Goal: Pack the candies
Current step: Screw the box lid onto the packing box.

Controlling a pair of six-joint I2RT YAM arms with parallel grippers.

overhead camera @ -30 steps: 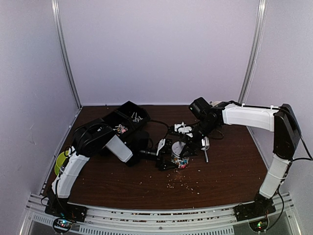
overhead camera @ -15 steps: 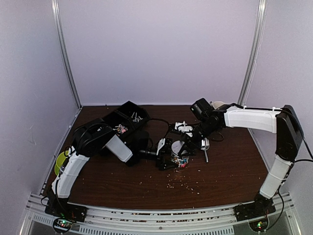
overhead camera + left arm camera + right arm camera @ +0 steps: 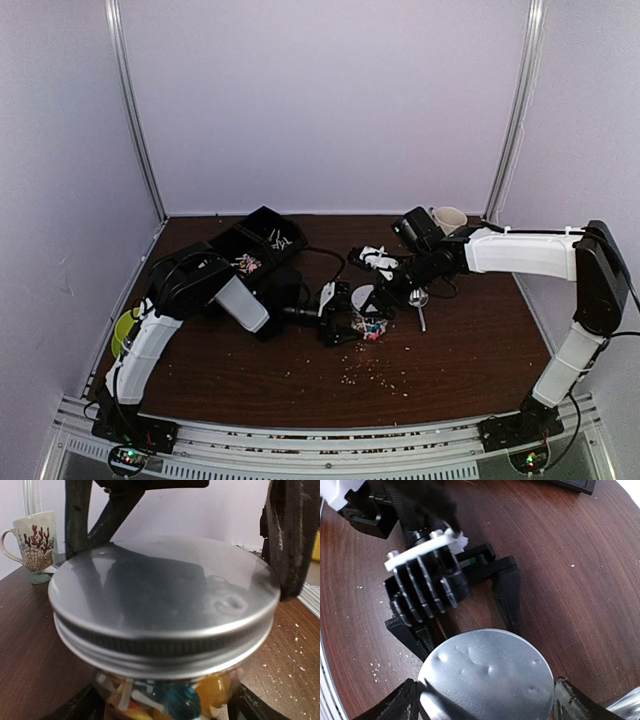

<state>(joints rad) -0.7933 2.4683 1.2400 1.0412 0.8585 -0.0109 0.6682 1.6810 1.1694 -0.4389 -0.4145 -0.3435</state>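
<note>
Left claw (image 3: 355, 320): spread wide, clamping the glass jar (image 3: 370, 325) on the worktop (image 3: 450, 350); the candies (image 3: 175, 700) lie inside it, between the jaws. Right claw (image 3: 485, 700): equally wide, closed on the rim of the metal lid (image 3: 160, 590) topping the jar.

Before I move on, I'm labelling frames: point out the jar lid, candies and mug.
Jar lid (image 3: 165, 595): left wrist view, centre of its top.
Candies (image 3: 177, 701): left wrist view, blue piece under the lid.
Mug (image 3: 34, 545): left wrist view, its patterned side.
</note>
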